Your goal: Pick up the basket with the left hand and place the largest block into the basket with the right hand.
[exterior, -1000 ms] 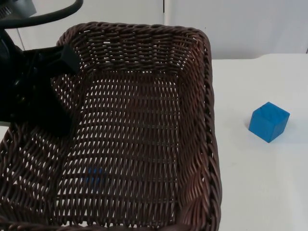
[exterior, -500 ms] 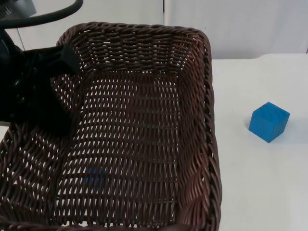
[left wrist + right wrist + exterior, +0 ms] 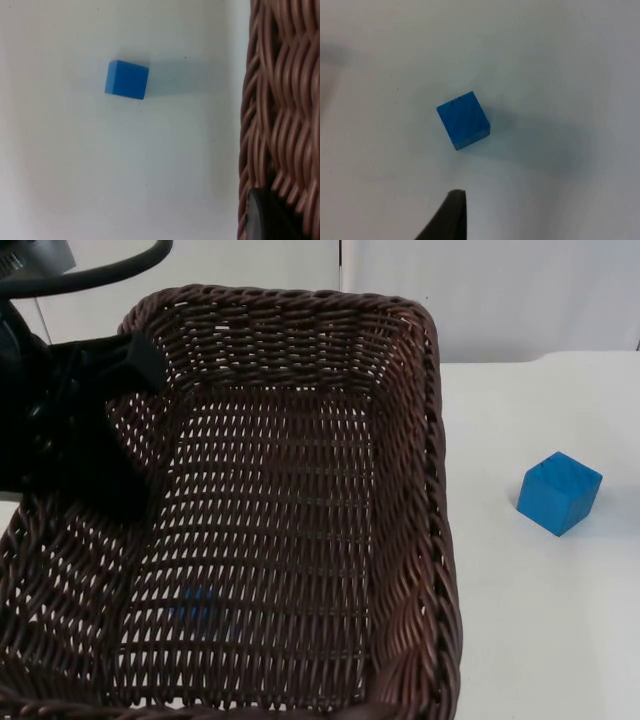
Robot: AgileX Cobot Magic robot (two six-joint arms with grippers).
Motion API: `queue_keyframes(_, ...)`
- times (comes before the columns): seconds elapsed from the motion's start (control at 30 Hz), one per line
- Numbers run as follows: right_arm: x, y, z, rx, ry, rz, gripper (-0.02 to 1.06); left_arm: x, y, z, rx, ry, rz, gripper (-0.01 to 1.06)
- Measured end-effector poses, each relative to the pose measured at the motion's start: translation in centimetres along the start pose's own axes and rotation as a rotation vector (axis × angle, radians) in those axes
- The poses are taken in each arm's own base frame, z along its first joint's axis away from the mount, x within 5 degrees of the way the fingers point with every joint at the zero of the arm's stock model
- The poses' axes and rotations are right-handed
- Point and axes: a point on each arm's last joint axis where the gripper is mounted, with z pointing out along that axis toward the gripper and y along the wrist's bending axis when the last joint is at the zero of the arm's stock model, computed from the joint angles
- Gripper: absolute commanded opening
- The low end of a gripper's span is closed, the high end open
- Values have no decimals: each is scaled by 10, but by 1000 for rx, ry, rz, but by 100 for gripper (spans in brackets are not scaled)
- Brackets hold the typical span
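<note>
1. Left gripper (image 3: 140, 360) jaws pinch the basket (image 3: 290, 500) rim at the middle of its left side, basket lifted.
2. Right gripper (image 3: 451, 216) hovers over the block (image 3: 463, 120); jaw state: can't tell.
3. Block sits on the bench (image 3: 540, 620), right of the basket, well apart.
4. Likely light, rigid, smooth: grip two opposite flat faces squarely.

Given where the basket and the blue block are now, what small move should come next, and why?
Probably lower the right pincer onto the blue block. The left pincer already holds the basket raised at its rim; in the left wrist view a smaller block lies on the table below it. The basket is empty, and the blue block sits free beside it.
</note>
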Motion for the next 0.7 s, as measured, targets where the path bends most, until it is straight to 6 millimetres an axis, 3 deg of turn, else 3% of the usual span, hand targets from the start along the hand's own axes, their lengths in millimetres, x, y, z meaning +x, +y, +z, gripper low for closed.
queue_keyframes(0.4,-40,-7,58,-22,120,-81,105,-1,0,0,0,-6,0,0)
queue_keyframes(0.7,-39,-8,94,-41,205,-101,105,-1,0,0,0,-6,2,0)
